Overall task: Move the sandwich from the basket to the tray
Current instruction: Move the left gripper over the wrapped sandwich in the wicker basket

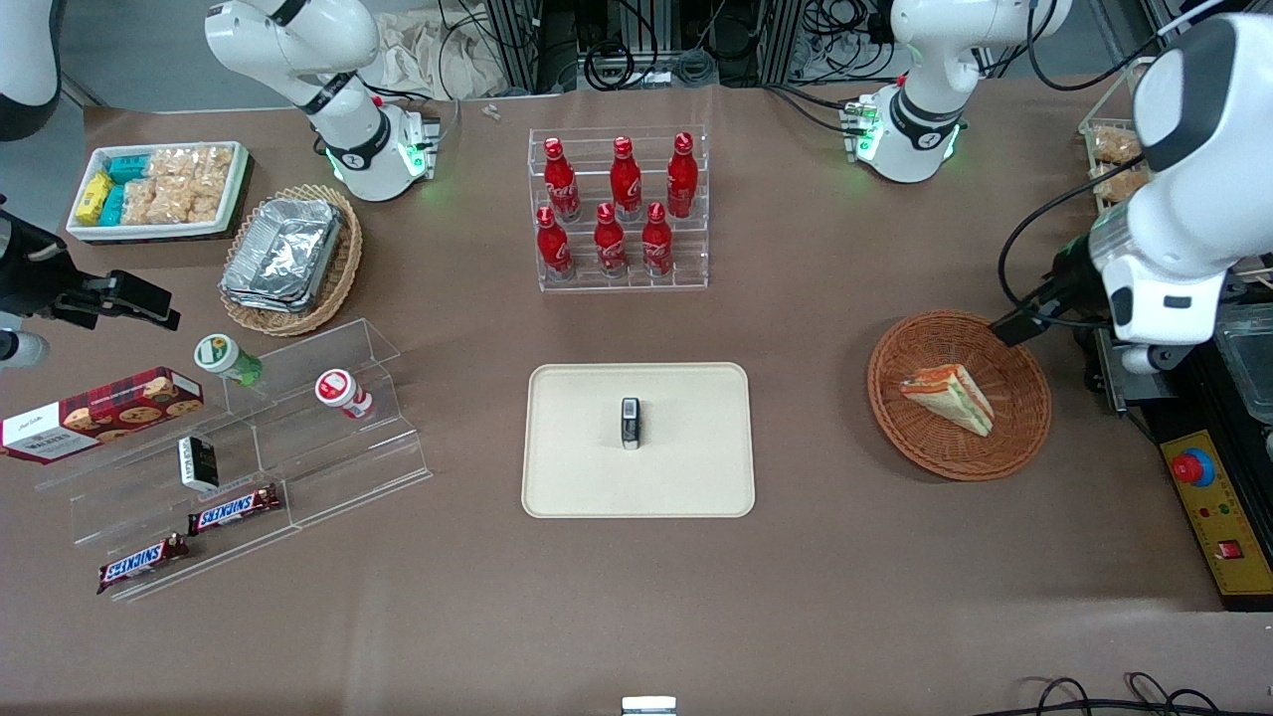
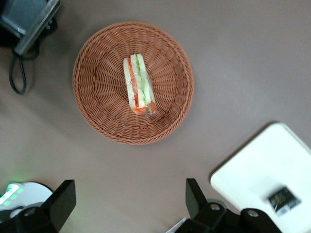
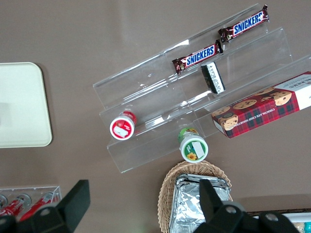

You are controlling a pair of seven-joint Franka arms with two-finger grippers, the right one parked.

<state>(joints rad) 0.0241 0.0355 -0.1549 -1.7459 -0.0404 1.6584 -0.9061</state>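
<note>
A brown table (image 1: 816,557) filled the scene, with cables and metal framing along its edge farthest from the front camera. The sandwich (image 1: 950,396) lay on its side in the basket (image 1: 1024,438), toward the working arm's end; from the wrist it showed its striped filling (image 2: 139,87) near the basket's middle (image 2: 97,82). The tray (image 1: 577,477) sat at mid-table, well apart from the basket, bearing a small dark packet (image 1: 631,422); one tray corner (image 2: 252,170) appeared in the wrist view. The gripper (image 2: 130,201) hung above bare table between basket and tray, its jaws spread wide and holding nothing. Farther from the camera than the tray stood a clear rack of red bottles (image 1: 619,209). Toward the parked arm's end were a stepped acrylic stand (image 1: 328,477) with two Snickers bars (image 1: 234,509), two small cups, a cookie box (image 1: 99,410), a pale basket of foil trays (image 1: 288,257) and a white bin of snacks (image 1: 159,189). In the front view the dark gripper showed beside the left arm's white housing (image 1: 1183,179), and a yellow control box (image 1: 1218,517) was cut off at the frame edge.
</note>
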